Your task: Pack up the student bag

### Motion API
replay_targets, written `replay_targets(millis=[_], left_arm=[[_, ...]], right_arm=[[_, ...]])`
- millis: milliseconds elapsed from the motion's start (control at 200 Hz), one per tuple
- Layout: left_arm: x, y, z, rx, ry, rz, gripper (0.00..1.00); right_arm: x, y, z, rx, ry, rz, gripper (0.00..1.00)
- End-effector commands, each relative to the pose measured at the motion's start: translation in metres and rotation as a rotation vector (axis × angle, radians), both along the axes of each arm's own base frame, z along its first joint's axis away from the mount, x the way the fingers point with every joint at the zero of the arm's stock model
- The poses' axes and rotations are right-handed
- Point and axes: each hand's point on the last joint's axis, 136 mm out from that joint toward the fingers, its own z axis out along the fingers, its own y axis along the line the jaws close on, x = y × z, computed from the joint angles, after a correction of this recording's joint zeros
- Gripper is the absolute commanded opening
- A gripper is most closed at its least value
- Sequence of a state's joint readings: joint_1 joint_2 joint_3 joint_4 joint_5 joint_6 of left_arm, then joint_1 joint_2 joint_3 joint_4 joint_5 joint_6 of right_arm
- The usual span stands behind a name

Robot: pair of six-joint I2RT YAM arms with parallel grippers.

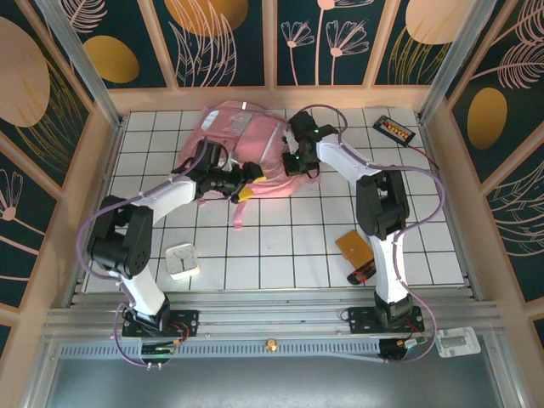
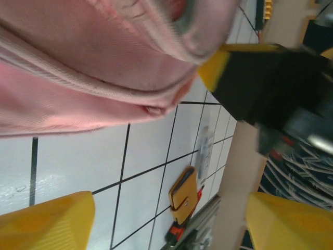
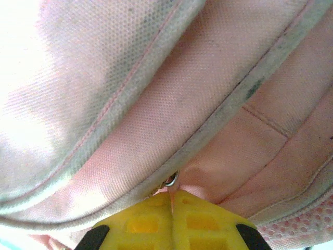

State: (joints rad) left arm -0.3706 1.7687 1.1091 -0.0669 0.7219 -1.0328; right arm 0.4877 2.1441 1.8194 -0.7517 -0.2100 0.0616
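Note:
The student bag (image 1: 234,140), a large pink backpack, lies at the back middle of the tiled table. My right gripper (image 1: 295,161) is at its right side. In the right wrist view its yellow jaws (image 3: 171,200) are pressed together on a thin pink zipper pull, just under a small metal ring (image 3: 170,180) on the bag's grey-edged seam. My left gripper (image 1: 242,185) is at the bag's near edge. Its yellow fingertips (image 2: 49,221) stand wide apart with only tile between them, and pink bag fabric (image 2: 88,67) hangs just above.
An orange wallet (image 1: 353,246) and a red-and-black item (image 1: 361,272) lie at the front right. A small white clock (image 1: 182,261) sits front left. A black device with orange parts (image 1: 395,129) is at the back right. A pink strap (image 1: 240,212) trails toward the front.

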Motion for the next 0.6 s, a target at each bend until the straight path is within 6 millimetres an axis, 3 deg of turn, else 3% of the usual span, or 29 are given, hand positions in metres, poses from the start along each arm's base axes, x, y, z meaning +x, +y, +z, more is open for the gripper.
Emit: replay_targets(millis=[0,125,265,430,530,595], left_arm=[[0.017,-0.006,-0.007,-0.072,0.067,0.062,0.99],[0.027,-0.008,-0.016,-0.071,0.099,0.095,0.99],[0.025,0.0,-0.021,-0.071,0.121,0.172,0.99],[0.017,0.004,-0.003,-0.142,0.16,0.234,0.99],[0.013,0.006,0.01,-0.131,0.135,0.224,0.99],[0.011,0.008,0.011,-0.105,0.126,0.215,0.99]], right_arm=[[-0.023,0.03,0.037,0.23,0.05,0.038,0.0],[-0.033,0.036,0.041,0.293,0.092,0.037,0.0],[-0.042,0.039,0.044,0.332,0.12,0.039,0.0],[-0.051,0.042,0.05,0.364,0.14,0.04,0.0],[-0.046,0.027,0.045,0.269,0.116,-0.002,0.0],[-0.044,0.015,0.041,0.198,0.092,-0.019,0.23]])
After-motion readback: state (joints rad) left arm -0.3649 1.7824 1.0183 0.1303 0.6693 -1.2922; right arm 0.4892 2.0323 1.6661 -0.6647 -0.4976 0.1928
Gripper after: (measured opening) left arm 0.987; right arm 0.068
